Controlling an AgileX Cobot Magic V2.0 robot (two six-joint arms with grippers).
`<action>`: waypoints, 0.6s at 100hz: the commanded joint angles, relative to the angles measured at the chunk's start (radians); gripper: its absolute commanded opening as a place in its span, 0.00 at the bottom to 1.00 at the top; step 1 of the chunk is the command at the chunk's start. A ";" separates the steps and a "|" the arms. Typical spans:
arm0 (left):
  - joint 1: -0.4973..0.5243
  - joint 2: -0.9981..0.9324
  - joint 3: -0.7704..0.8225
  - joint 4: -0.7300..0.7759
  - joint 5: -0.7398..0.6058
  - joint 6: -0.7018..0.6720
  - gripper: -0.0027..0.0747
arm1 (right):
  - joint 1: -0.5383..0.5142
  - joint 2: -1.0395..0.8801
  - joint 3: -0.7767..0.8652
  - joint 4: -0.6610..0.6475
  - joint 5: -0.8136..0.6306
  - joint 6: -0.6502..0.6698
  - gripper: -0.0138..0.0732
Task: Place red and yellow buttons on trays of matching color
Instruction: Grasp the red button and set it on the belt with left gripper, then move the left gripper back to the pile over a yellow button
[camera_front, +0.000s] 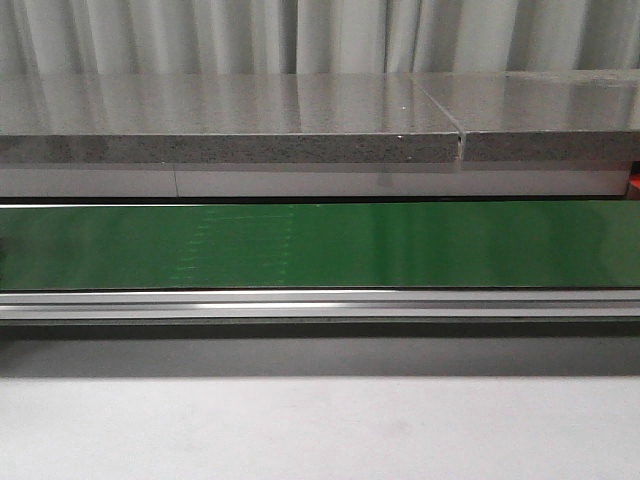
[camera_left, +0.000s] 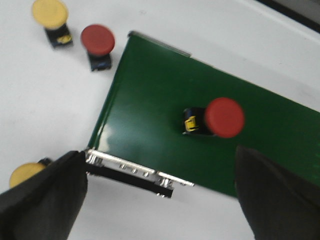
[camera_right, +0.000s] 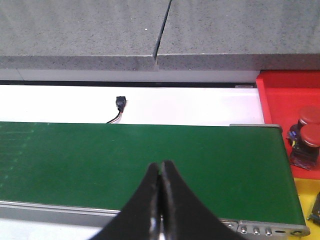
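Red button on the green belt, ahead of the open left gripper.
A red button (camera_left: 218, 118) stands upright on the conveyor belt (camera_left: 150, 115), ahead of the left gripper's (camera_left: 160, 192) spread fingers; the right gripper (camera_right: 161, 200) is closed, empty, farther off.

Each end effector (camera_right: 161, 200) has smooth, matte black, tapering fingers (camera_left: 45, 195).

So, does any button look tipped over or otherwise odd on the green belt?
No. The red mushroom-head button stands upright on the green conveyor belt, black base down. The red button and yellow button beside the belt stand upright.
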 joint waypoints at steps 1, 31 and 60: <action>0.047 -0.028 0.012 -0.014 -0.007 -0.028 0.79 | 0.001 0.001 -0.025 0.017 -0.067 -0.008 0.08; 0.148 -0.028 0.102 0.042 0.009 -0.112 0.79 | 0.001 0.001 -0.025 0.017 -0.067 -0.008 0.08; 0.235 0.044 0.110 0.142 0.092 -0.227 0.79 | 0.001 0.001 -0.025 0.017 -0.067 -0.008 0.08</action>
